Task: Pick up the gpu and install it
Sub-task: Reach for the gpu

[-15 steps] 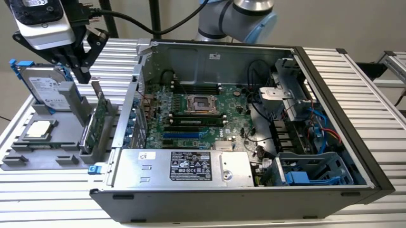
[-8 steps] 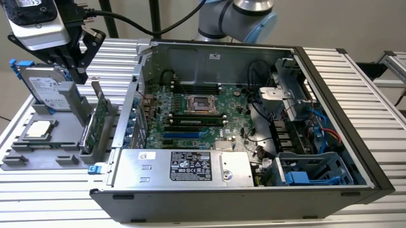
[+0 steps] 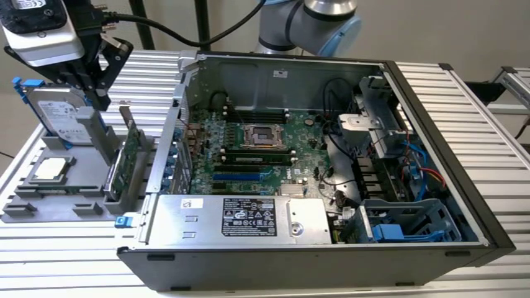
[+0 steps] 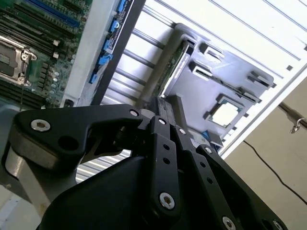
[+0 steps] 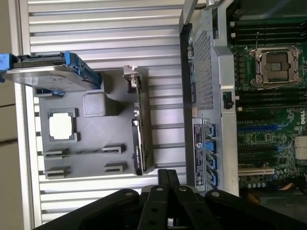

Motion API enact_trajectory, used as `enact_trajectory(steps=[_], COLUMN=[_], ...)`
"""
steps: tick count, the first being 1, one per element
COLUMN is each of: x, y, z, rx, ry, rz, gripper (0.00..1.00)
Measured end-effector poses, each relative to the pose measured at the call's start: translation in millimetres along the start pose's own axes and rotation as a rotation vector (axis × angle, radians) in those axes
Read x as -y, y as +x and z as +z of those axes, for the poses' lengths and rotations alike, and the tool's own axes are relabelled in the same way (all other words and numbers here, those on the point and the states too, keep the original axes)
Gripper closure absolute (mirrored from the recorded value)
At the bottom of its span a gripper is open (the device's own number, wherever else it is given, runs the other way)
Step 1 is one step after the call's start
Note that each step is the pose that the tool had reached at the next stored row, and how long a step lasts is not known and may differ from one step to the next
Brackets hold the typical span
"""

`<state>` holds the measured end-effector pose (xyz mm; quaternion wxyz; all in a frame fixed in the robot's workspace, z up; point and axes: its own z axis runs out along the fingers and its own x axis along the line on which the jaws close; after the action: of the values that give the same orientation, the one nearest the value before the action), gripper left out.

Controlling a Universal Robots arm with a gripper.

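Observation:
The gpu point(image 3: 126, 162) stands on edge in a grey holder point(image 3: 49, 208) at the exterior view's left, just outside the open computer case point(image 3: 331, 248). It is a thin card with a green board face and a silver end bracket. The first wrist view shows the gpu point(image 5: 139, 139) edge-on, and so does the second wrist view point(image 4: 173, 67). My gripper point(image 3: 99, 99) hangs above the holder, between the hard drive and the gpu, well clear of both. Its black fingers lie together, shut on nothing, in both wrist views point(image 5: 168, 175) point(image 4: 162, 104).
A silver hard drive point(image 3: 62, 118) in a blue frame stands upright in the same holder, and a square CPU chip point(image 3: 49, 169) lies flat beside it. Inside the case are the motherboard point(image 3: 248, 155), its blue slots point(image 3: 240, 177), the power supply point(image 3: 240, 217) and cables.

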<state>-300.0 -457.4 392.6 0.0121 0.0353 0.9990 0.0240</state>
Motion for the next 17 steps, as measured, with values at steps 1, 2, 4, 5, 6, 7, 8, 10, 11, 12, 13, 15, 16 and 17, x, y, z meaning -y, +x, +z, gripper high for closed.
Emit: enact_trajectory(steps=[1, 2, 4, 5, 6, 7, 8, 10, 11, 12, 13, 15, 16, 17], x=[0.2, 0.4, 0.8, 1.0, 1.2, 1.4, 1.5, 1.9, 2.1, 2.2, 2.3, 2.6, 2.6, 2.7], y=[0.6, 1.3, 2.5, 3.1, 3.7, 4.4, 5.0, 6.4, 7.2, 8.0, 8.9, 10.5, 11.3, 12.2], z=[0.0, 0.0, -0.1, -0.1, -0.1, -0.2, -0.1, -0.2, -0.3, -0.3, -0.3, -0.4, -0.3, -0.3], rx=[0.0001, 0.0001, 0.0000, 0.0001, 0.0000, 0.0000, 0.0001, 0.0001, 0.0000, 0.0000, 0.0001, 0.0000, 0.0001, 0.0001], ry=[-0.0001, 0.0000, 0.0000, 0.0000, 0.0000, 0.0000, -0.0001, -0.0001, 0.0000, 0.0000, 0.0000, 0.0000, 0.0000, -0.0001], rz=[0.000, 0.000, 0.000, 0.000, 0.000, 0.000, 0.000, 0.000, 0.000, 0.000, 0.000, 0.000, 0.000, 0.000], gripper=[1.00, 1.00, 1.00, 1.00, 1.00, 1.00, 1.00, 1.00, 1.00, 1.00, 1.00, 1.00, 1.00, 1.00])
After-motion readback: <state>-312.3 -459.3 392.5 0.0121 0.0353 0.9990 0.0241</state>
